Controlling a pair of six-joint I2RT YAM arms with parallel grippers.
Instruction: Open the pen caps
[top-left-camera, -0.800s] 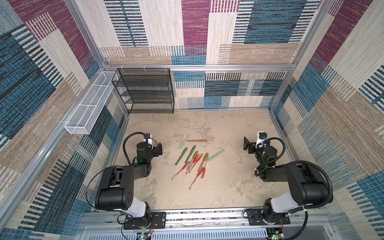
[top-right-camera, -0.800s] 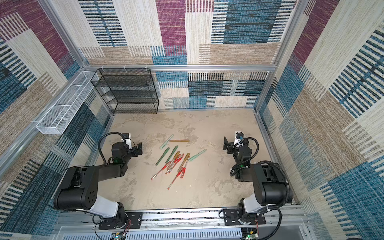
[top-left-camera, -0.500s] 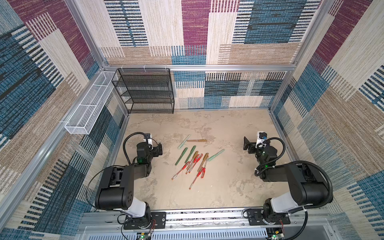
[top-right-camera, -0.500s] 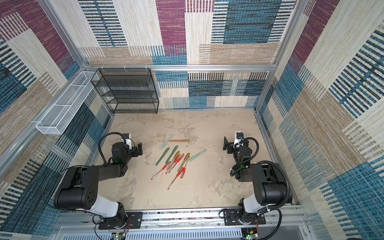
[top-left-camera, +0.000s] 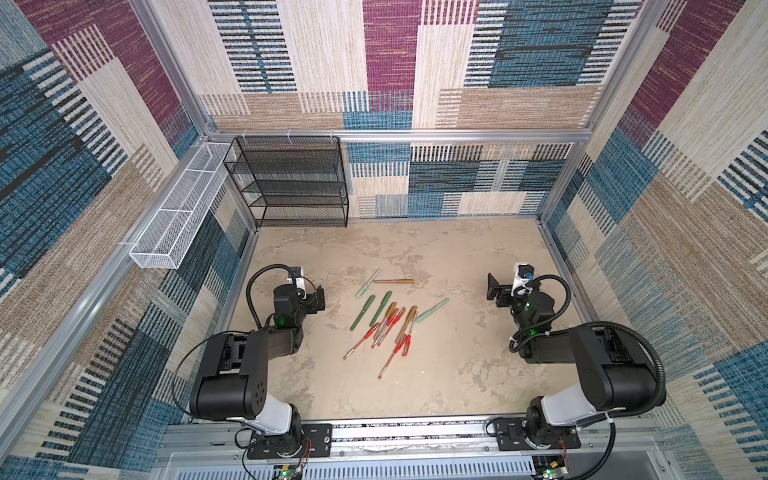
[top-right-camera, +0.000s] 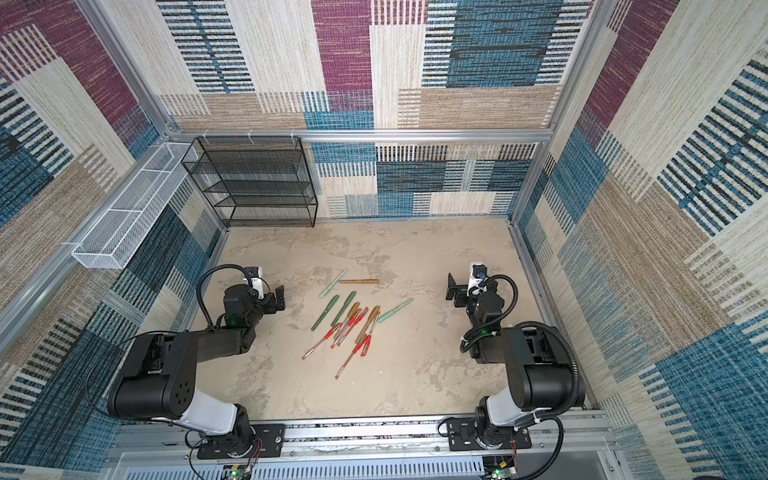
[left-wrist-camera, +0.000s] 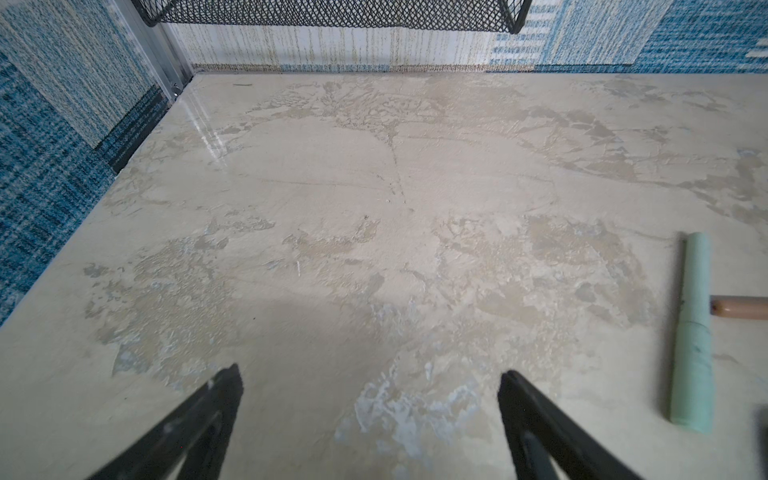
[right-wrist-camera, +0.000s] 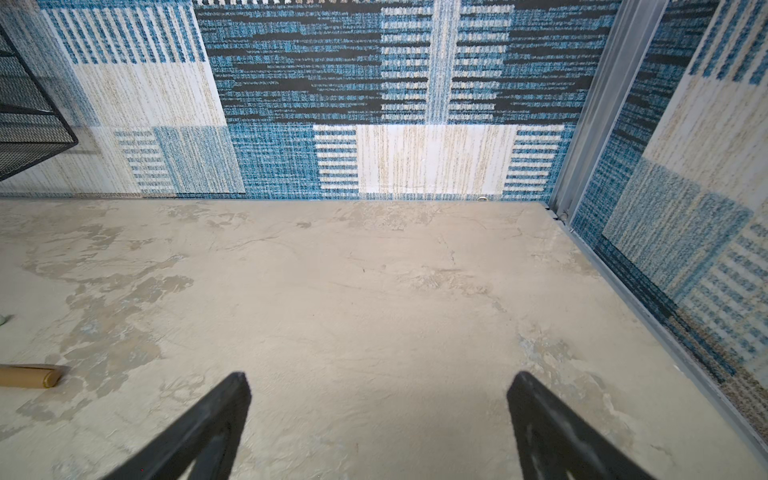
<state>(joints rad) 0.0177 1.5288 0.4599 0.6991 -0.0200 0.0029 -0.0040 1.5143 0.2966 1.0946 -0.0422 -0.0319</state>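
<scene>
Several pens lie in a loose pile mid-table in both top views. They are dark green, pale mint and gold-brown, plus slim ones with red-orange caps. My left gripper stands open and empty to the left of the pile. In the left wrist view it hangs over bare table, with a mint pen and a gold-brown pen end off to one side. My right gripper is open and empty on the pile's right.
A black mesh shelf stands at the back left against the wall, and a white wire basket hangs on the left wall. Patterned walls enclose the table on three sides. The gold-brown pen's end shows at the edge of the right wrist view.
</scene>
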